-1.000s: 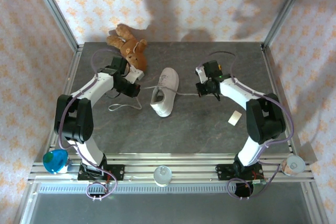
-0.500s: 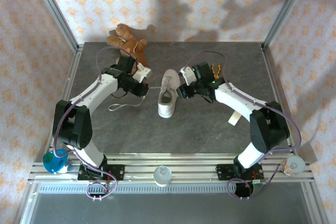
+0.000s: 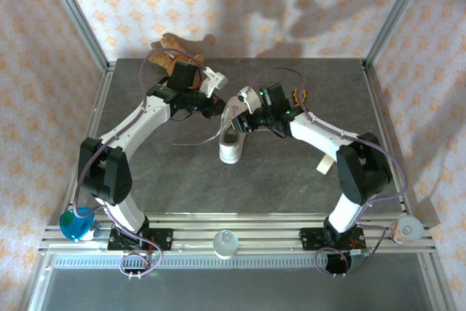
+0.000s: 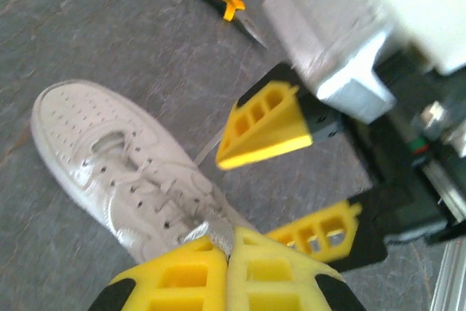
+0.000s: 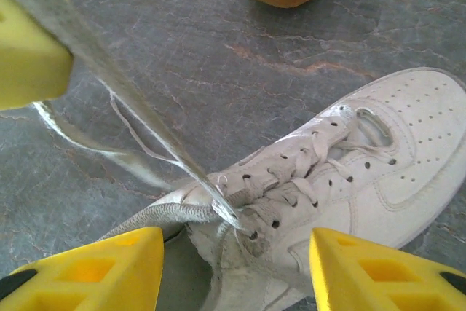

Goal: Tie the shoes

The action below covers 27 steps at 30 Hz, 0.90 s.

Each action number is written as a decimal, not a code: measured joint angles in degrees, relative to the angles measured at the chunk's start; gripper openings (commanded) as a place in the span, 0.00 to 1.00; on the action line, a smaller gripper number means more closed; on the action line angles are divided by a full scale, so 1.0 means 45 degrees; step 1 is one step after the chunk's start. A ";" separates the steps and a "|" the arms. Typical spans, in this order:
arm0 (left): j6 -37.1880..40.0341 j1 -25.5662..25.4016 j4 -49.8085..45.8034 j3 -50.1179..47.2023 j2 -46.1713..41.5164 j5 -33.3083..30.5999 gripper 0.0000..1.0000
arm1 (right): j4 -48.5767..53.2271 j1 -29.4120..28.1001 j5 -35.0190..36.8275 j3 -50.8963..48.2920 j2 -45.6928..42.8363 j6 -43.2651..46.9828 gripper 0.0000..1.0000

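The white shoe (image 3: 230, 140) lies mid-table with its toe toward the back. My left gripper (image 4: 229, 249) is shut on a lace (image 4: 207, 231), pulled taut up from the shoe (image 4: 116, 165). In the top view the left gripper (image 3: 217, 105) hovers just left of the shoe's toe. My right gripper (image 5: 237, 271) is open, its yellow fingers (image 5: 87, 267) straddling the laced throat of the shoe (image 5: 364, 172) from above with nothing between them. The taut lace (image 5: 138, 118) runs past it. The right gripper (image 3: 245, 116) sits over the shoe, close to the left one.
A brown teddy bear (image 3: 171, 49) lies at the back left, half hidden by the left arm. Yellow-handled pliers (image 3: 298, 95) lie right of the shoe, a small white card (image 3: 325, 164) nearer the right arm. Loose lace (image 3: 191, 142) trails left on the table.
Both grippers have closed in on the shoe. The right gripper has opened and moved left over it. The left gripper has carried its lace up and right, and the shoe has shifted.
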State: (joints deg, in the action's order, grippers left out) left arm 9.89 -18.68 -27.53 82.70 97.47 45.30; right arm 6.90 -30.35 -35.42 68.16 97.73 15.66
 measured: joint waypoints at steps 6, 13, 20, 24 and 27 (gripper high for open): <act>0.0044 -0.0019 -0.0015 0.0578 0.0772 0.0685 0.00 | -0.0408 0.0000 -0.0102 0.0325 0.0714 -0.0010 0.54; 0.0486 -0.0019 -0.0379 0.0801 0.0962 0.1137 0.12 | -0.0903 0.0000 0.0107 0.0763 0.1248 0.0146 0.00; 0.0889 0.0024 -0.0287 0.0777 0.0967 0.1185 0.35 | -0.1282 0.0000 0.0112 0.0758 0.1321 0.0073 0.00; 0.0797 0.0355 0.0549 -0.0005 0.0738 0.1389 0.39 | -0.1370 0.0000 0.0112 0.0733 0.1321 -0.0121 0.00; 0.0835 0.0787 0.1515 -0.1409 0.0146 0.1462 0.42 | -0.1462 0.0000 0.0112 0.0680 0.1321 -0.0238 0.00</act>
State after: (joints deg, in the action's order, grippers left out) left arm 13.65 -15.14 -20.71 76.36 98.13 51.88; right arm 0.32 -30.35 -34.92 71.22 103.68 14.59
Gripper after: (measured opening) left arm 0.401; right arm 0.047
